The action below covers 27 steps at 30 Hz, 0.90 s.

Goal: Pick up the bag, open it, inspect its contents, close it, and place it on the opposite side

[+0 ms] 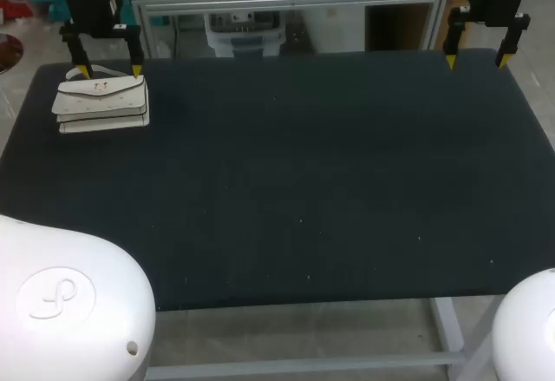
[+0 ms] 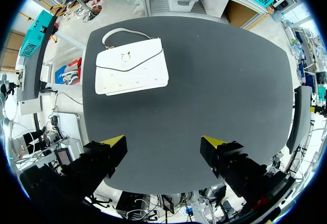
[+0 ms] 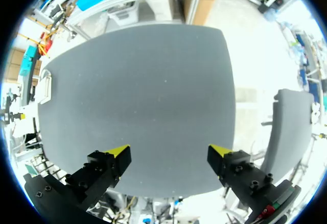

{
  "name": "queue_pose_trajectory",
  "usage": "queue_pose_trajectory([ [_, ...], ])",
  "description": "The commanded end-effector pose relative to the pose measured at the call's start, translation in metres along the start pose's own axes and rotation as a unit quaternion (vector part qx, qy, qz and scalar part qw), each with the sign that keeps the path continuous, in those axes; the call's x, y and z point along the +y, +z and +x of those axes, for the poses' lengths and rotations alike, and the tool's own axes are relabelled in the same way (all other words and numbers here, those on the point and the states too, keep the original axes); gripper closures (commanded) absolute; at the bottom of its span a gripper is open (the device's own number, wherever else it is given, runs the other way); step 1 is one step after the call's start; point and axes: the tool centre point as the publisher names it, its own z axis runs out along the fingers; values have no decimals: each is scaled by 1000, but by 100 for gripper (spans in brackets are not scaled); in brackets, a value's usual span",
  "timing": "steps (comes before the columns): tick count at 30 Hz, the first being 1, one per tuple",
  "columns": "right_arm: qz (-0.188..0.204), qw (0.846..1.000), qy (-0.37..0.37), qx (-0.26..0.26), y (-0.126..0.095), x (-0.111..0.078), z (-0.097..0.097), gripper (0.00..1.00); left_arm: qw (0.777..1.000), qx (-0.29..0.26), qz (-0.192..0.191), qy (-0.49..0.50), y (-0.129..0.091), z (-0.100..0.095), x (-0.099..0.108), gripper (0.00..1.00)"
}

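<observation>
I see the white bag lying flat at the far left corner of the black table, flap closed, its handle toward the far edge. My left gripper hangs above it with fingers spread wide and nothing between them. From the left wrist, the bag sits ahead of that gripper, apart from both fingers. My right gripper hovers over the far right corner, also wide and holding nothing, well apart from the bag.

White bag w/ gold clasp, black table.
</observation>
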Motion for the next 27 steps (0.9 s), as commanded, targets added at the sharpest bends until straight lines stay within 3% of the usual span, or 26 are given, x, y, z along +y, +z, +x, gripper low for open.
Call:
queue_pose_trajectory([
  [1,1,1000,0,-1,-1,0,0,0,1000,-1,0,0,0,0,0,0],
  [13,1,1000,0,-1,-1,0,0,0,1000,-1,0,0,0,0,0,0],
  [16,-11,1000,-23,10,0,1,3,0,999,31,-11,9,4,-4,3,0],
  [18,-9,999,-49,-2,3,2,7,0,997,72,-14,11,5,-11,3,0],
  [21,-37,993,-113,19,7,0,13,0,990,142,-18,9,8,-27,0,0],
  [27,-100,960,-256,51,22,-13,29,0,968,251,-14,-21,22,-65,-10,0],
])
